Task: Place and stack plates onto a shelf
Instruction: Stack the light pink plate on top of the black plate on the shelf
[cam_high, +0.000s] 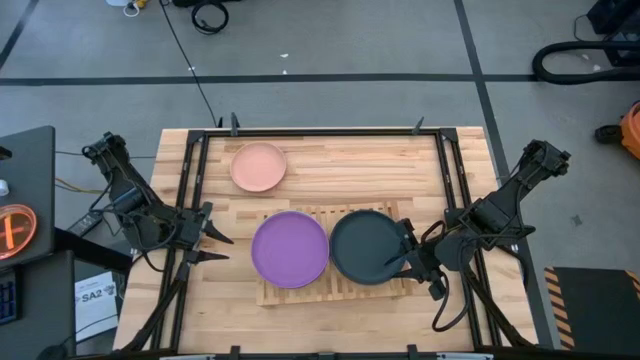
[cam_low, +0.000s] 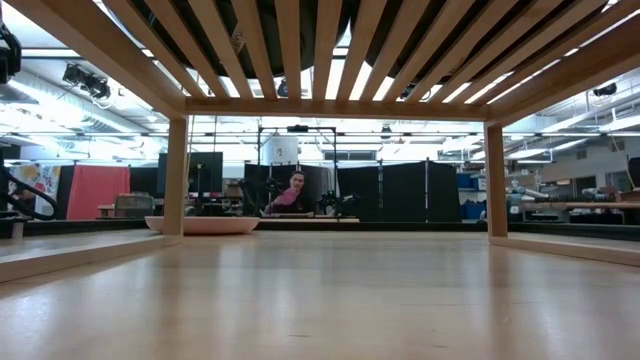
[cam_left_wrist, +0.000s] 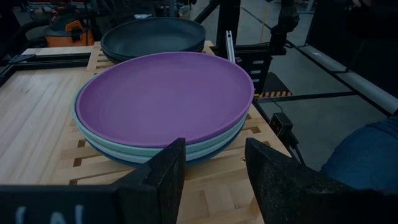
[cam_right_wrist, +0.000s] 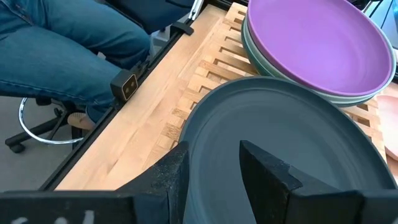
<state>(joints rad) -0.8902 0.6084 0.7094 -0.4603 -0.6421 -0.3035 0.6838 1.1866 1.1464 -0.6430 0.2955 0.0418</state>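
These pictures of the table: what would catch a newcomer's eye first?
The purple plate stands out, topping a stack on the left half of the slatted wooden shelf. Beside it lies a dark teal plate with the right claw at its rim. A lone salmon pink plate sits apart on the table, toward the far edge.
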